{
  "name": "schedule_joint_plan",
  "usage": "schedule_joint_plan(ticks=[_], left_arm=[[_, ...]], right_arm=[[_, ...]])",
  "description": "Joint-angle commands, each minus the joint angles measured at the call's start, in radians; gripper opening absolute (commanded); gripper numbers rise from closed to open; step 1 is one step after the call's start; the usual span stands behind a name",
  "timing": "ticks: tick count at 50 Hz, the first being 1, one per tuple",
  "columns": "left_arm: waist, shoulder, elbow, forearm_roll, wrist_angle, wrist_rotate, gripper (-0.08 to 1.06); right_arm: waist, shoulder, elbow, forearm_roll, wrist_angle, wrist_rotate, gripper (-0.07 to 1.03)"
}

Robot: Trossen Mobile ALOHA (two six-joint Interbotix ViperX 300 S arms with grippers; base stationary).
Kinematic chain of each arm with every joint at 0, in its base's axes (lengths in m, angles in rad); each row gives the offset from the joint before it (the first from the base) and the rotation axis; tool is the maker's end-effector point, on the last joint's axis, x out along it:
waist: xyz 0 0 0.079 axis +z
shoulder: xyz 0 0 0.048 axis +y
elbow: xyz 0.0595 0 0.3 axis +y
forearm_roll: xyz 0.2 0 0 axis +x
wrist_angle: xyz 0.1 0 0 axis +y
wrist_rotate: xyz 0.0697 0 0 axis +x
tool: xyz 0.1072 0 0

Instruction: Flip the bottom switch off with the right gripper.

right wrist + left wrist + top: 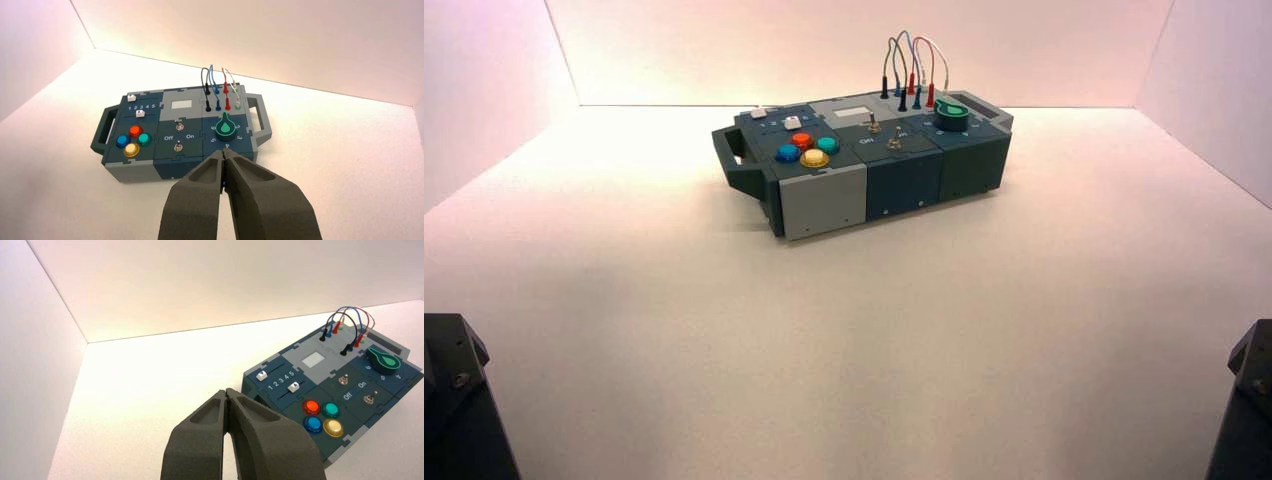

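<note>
The bottom switch (176, 147) is a small silver toggle on the dark-blue middle panel of the box (137, 171), just nearer than the white "Off" and "On" print. It also shows in the high view (894, 143) and the left wrist view (369, 399). A like toggle (178, 127) stands behind it. My right gripper (224, 152) is shut and empty, held well back from the box's near right side. My left gripper (227, 391) is shut and empty, parked off the box's left end.
The box also bears four coloured buttons (132, 140), two white sliders (140, 113), a green knob (225, 127) and plugged wires (220, 82). White walls enclose the table (824, 340). Dark arm parts sit at the near corners (449, 400) (1249, 400).
</note>
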Motion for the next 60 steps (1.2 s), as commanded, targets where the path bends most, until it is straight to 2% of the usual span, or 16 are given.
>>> schedule_joint_plan(ticks=[1,21,26,33,41,45,53,60], left_arm=[[-0.003,0.006,-0.020,0.002,-0.005,0.002,-0.03],[-0.003,0.025,-0.021,0.002,0.005,0.003,-0.03],[-0.003,0.109,-0.058,0.003,0.064,0.018,-0.03],[-0.008,0.221,-0.120,-0.002,0.176,0.015,-0.03],[-0.015,0.316,-0.196,-0.003,0.233,0.012,-0.03],[-0.018,0.356,-0.245,-0.005,0.236,0.009,-0.03],[-0.020,0.469,-0.348,-0.005,0.235,0.012,-0.03],[-0.026,0.629,-0.456,-0.005,0.252,0.012,-0.03]], right_arm=[[-0.002,0.011,-0.014,0.002,-0.002,0.003,-0.02],[-0.002,0.055,-0.020,0.003,0.026,0.003,-0.02],[-0.002,0.144,-0.058,0.006,0.084,0.003,-0.02],[0.005,0.282,-0.117,0.032,0.170,0.000,-0.02],[0.006,0.437,-0.229,0.032,0.221,-0.008,-0.02],[0.006,0.528,-0.314,0.026,0.221,-0.017,-0.02],[0.006,0.753,-0.528,0.021,0.225,-0.032,-0.02],[0.008,0.959,-0.715,0.020,0.262,-0.037,-0.02]])
